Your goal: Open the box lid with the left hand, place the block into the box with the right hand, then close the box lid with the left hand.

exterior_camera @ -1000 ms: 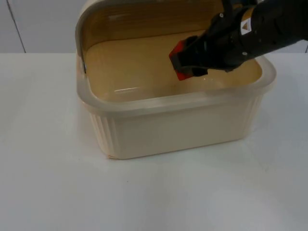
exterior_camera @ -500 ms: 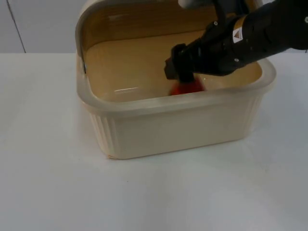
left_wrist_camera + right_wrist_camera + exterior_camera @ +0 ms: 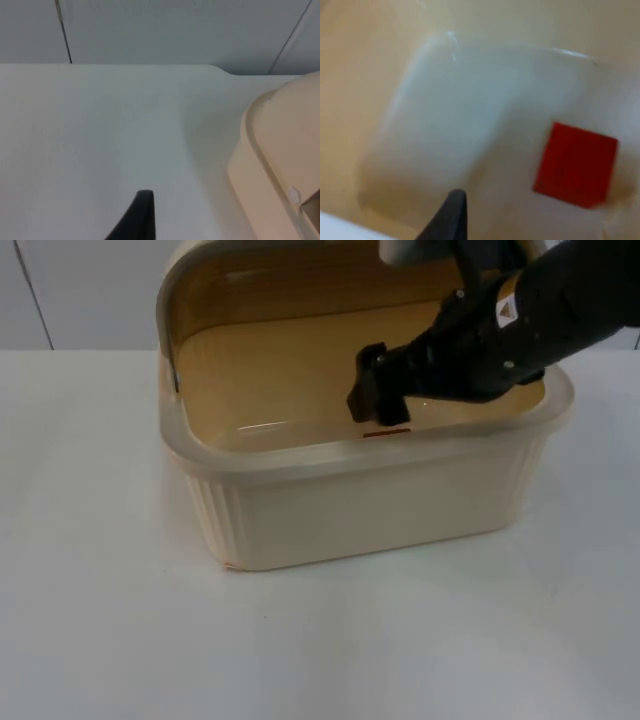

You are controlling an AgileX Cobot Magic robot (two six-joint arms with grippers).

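The cream plastic box (image 3: 380, 502) stands on the white table with its lid (image 3: 262, 275) swung up at the back. A red block (image 3: 576, 165) lies flat on the box floor, free of any finger; in the top view just a red sliver (image 3: 386, 432) of it peeks over the front rim. My right gripper (image 3: 369, 403) hangs open inside the box, just above the block and slightly toward the box's middle. My left gripper (image 3: 143, 216) waits low over the bare table to the left of the box (image 3: 278, 150), apart from it.
The white table (image 3: 120, 620) spreads wide in front of and left of the box. The grey partition wall (image 3: 160, 30) closes off the table's far edge behind the box.
The right gripper lowered the red block into the box, let go of it, and has sunk slightly. The block now rests on the box floor.
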